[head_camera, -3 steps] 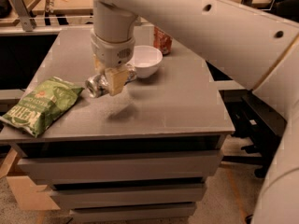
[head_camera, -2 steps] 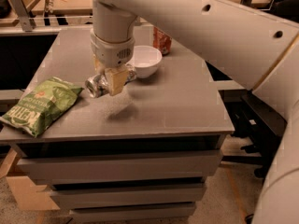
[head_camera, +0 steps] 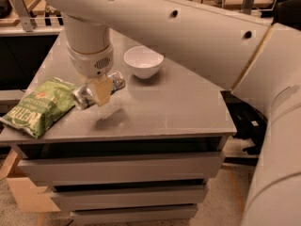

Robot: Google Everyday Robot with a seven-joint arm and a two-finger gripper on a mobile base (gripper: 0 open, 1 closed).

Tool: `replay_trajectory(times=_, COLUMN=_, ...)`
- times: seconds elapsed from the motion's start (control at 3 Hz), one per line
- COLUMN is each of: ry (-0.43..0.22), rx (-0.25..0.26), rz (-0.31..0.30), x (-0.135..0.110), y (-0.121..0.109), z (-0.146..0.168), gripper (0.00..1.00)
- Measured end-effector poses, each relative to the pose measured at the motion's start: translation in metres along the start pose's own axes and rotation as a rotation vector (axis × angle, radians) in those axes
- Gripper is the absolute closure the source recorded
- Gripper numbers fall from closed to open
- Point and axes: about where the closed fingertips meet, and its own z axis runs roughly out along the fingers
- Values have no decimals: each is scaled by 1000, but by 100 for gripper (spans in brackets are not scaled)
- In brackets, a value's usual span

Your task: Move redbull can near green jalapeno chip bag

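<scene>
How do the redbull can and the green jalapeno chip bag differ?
The redbull can is a silver cylinder with dark patches; the green jalapeno chip bag is light green, crinkly and flat. The can lies sideways in the claw, which is shut on it above the table; the bag rests on the table's front left corner. The bag is longer than the can. Both are at the table's left side, close together.

Large white lettering across green jalapeno chip bag (head_camera: 40, 105), not legible, small red logo at its upper end, unreadable, no marking legible on redbull can (head_camera: 83, 96), clasped sideways by hand (head_camera: 99, 92) just beside bag, above surface (head_camera: 178, 102)
</scene>
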Motion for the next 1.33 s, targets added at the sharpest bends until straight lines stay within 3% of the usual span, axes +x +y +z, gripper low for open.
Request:
replay_trajectory(times=0.67, ry=33, rx=-50, rz=-48, x=-47, y=-11, z=23, gripper=100)
replay_trajectory(times=1.33, ry=24, rx=-55, rz=-11, x=-50, y=-11, z=43, gripper=100)
